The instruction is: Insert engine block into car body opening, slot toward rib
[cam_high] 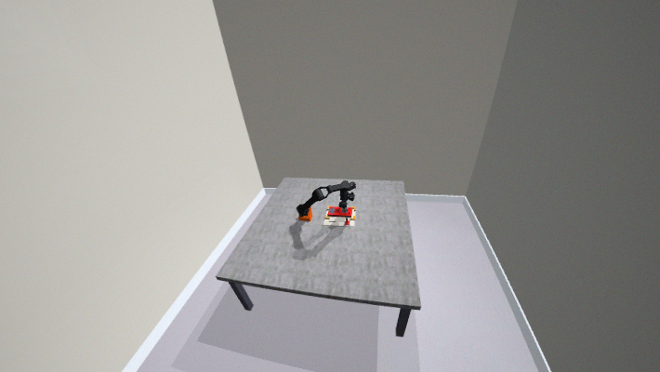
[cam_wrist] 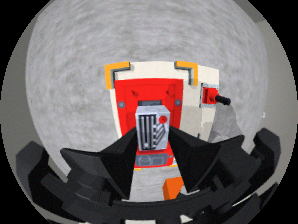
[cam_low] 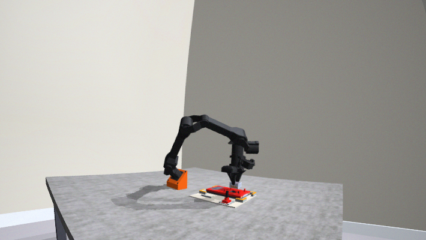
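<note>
My gripper (cam_high: 344, 209) (cam_low: 234, 183) (cam_wrist: 152, 129) points down over the red car body (cam_low: 216, 191) (cam_wrist: 127, 95) and is shut on the light grey engine block (cam_low: 239, 185) (cam_wrist: 145, 114). The fingers hold its left and right sides in the wrist view. Its upper face shows dark slots and a red round mark. The block stands above the car body's top in the exterior view. A dark part of the opening (cam_wrist: 157, 103) shows just past the block in the wrist view; the rest is hidden. I cannot tell whether the block's lower end is in the opening or clear of it.
The car body lies on a cream board (cam_low: 196, 196) (cam_wrist: 202, 75) between yellow corner pieces (cam_wrist: 110, 75) (cam_low: 240, 199). A red part with an upright black stem (cam_low: 227, 199) (cam_wrist: 212, 96) stands beside it on the board. The arm's orange base (cam_high: 305, 215) (cam_low: 177, 183) stands to the left.
</note>
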Tool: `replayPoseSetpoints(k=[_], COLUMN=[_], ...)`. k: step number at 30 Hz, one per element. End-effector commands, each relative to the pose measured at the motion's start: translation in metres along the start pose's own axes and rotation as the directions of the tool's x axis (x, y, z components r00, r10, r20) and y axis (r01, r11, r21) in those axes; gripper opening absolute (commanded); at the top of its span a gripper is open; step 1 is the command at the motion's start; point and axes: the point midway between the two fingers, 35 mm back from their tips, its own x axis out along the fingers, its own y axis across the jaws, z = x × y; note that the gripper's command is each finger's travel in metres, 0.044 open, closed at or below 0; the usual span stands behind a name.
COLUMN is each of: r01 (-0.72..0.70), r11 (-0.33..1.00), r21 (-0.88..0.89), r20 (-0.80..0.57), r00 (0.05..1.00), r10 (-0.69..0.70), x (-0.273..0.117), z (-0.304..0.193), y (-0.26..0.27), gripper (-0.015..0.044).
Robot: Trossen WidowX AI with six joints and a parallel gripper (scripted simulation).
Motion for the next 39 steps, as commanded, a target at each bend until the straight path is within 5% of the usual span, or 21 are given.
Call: replayPoseSetpoints(k=[1,39], r01=[-0.003,-0.003], r11=[1.000,1.000], r21=[0.002,-0.005], r20=[-0.001,-0.001], r00=[1.000,1.000], r10=[0.003,0.003], x=[0.000,0.010], z=[0.000,0.000], y=[0.001,0.000], gripper=[0.0160,0.0160])
